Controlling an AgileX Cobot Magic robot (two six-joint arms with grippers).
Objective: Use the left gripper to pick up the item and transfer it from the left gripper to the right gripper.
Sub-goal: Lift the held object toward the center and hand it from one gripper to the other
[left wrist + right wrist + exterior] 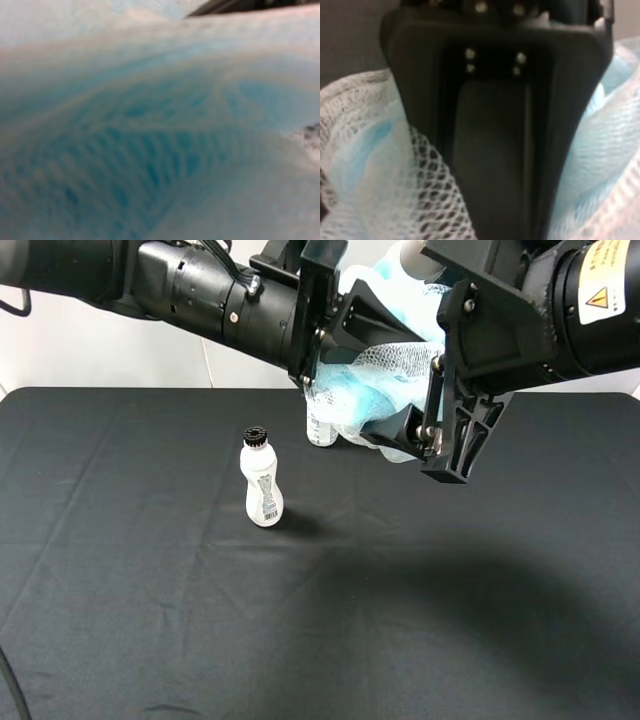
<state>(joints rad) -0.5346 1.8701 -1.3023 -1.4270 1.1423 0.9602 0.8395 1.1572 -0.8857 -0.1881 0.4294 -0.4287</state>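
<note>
The pale blue and white mesh pouf (372,392) hangs in the air above the back of the table. My left gripper (385,380) comes in from the left and is shut on it, one black finger above and one below. The pouf fills the left wrist view (160,140) as a blur. My right gripper (442,365) comes in from the right and stands open around the pouf's right side, its ribbed finger (466,440) low beside it. In the right wrist view the left gripper's black body (495,130) is close ahead, with the pouf's mesh (370,150) on both sides.
A white bottle with a black cap (262,480) stands upright on the black tablecloth (320,620), left of centre. A second pale container (322,426) stands behind it, its top hidden by the pouf and the left arm. A white wall is behind the table.
</note>
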